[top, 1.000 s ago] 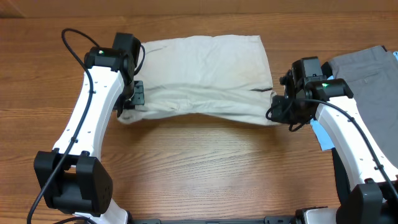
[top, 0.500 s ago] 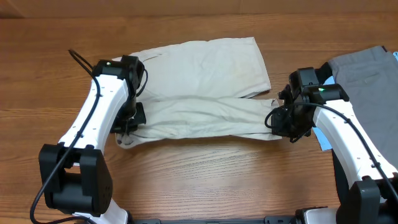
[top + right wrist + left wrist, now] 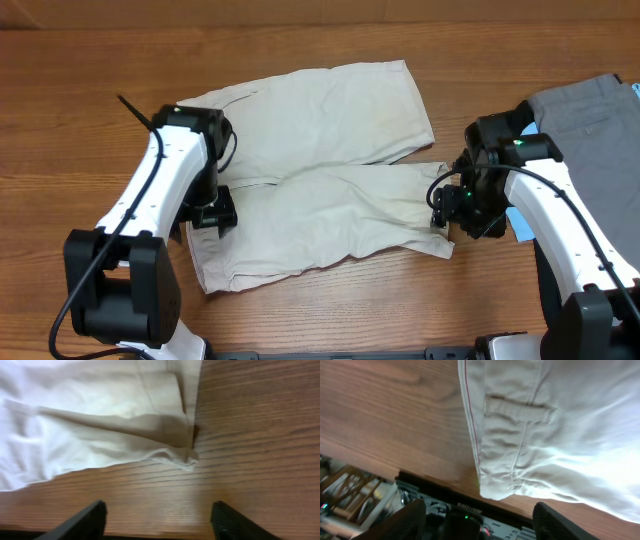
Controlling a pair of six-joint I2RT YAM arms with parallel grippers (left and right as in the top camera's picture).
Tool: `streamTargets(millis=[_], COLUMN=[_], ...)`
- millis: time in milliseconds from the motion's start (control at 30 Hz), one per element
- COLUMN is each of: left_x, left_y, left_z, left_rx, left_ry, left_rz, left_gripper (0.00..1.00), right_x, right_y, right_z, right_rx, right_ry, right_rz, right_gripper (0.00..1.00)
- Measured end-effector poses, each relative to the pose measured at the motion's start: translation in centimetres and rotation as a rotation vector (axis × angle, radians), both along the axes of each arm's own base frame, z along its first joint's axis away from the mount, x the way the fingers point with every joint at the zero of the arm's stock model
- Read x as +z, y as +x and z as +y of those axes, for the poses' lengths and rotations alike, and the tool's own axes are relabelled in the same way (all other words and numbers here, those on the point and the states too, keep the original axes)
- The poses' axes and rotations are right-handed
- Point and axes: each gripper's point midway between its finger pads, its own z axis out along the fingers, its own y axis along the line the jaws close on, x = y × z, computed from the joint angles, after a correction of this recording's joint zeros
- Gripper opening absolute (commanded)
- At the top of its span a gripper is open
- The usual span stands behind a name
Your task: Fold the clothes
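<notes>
The clothes (image 3: 320, 170) are pale beige shorts lying wrinkled across the middle of the wooden table, with one layer pulled forward over the other. My left gripper (image 3: 212, 212) hovers at their left edge, and my right gripper (image 3: 458, 208) at their right corner. In the left wrist view the clothes (image 3: 560, 435) show a stitched flap and a seam, while the left gripper (image 3: 480, 525) stands open and empty. The right wrist view has a corner of the clothes (image 3: 90, 425) resting on the wood ahead of my right gripper (image 3: 160, 522), also open and empty.
Grey trousers (image 3: 590, 120) lie at the table's right edge, beyond my right arm. A light-blue piece (image 3: 517, 215) shows beside that arm. Bare wood table (image 3: 330, 310) runs between the clothes and the front edge.
Both grippers have opened and let go of the clothes. The edge they were pulling forward now lies spread flat nearer the table's front.
</notes>
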Motion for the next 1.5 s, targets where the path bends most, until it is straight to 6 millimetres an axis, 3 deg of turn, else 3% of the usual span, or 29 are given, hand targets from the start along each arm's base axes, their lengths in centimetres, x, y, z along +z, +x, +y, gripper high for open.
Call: streamTargets(millis=[67,100,167,200,233,367,433,633,800,933,1100,1233,1333,1500], left_x=[1.3,1.5,1.4,1.1,1.0,-1.4,-2.3,-3.8,-4.2,-4.2,-4.2,-4.1,-4.1,-4.0], left_y=[1.8,2.5,3.5,4.0,4.2,3.7,3.1,2.4,2.3,2.3,2.0,1.5,1.4,0.9], left_z=[-0.6,-1.1,-2.5,-3.4,-3.8,-7.2,-7.8,-8.1,-8.1,-8.1,-8.0,-7.8,-7.7,-7.6], left_rx=[-0.003,-0.008,-0.022,-0.036,-0.039,-0.106,-0.120,-0.122,-0.122,-0.122,-0.120,-0.123,-0.130,-0.127], left_ry=[-0.037,-0.069,-0.140,-0.185,-0.202,-0.312,-0.328,-0.343,-0.342,-0.342,-0.340,-0.331,-0.332,-0.326], left_rz=[-0.067,-0.099,-0.143,-0.168,-0.176,-0.179,-0.166,-0.155,-0.154,-0.153,-0.143,-0.121,-0.119,-0.098], left_gripper=[0.52,0.49,0.40,0.38,0.36,0.36,0.36,0.36,0.37,0.37,0.36,0.22,0.18,0.20], right_x=[1.1,1.3,1.4,1.3,1.1,-1.6,-3.0,-7.1,-8.6,-8.7,-8.8,-8.2,-6.3,-1.4], right_y=[0.7,0.8,1.0,1.4,1.8,2.8,2.8,1.6,-1.8,-4.2,-5.8,-6.2,-5.0,0.1], right_z=[0.5,0.9,1.4,1.7,1.9,2.4,2.5,3.1,3.0,2.2,0.9,0.8,0.9,2.0], right_rx=[-0.006,-0.008,-0.006,-0.010,-0.009,-0.033,-0.039,-0.050,-0.069,-0.130,-0.196,-0.223,-0.228,-0.188], right_ry=[0.028,0.047,0.080,0.095,0.105,0.134,0.142,0.188,0.191,0.137,0.045,0.028,0.029,0.096], right_rz=[-0.021,-0.025,-0.033,-0.049,-0.065,-0.120,-0.135,-0.153,-0.042,0.067,0.135,0.169,0.167,0.029], right_gripper=[0.58,0.49,0.18,0.08,0.04,0.04,0.04,0.04,0.04,0.04,0.04,0.04,0.05,0.08])
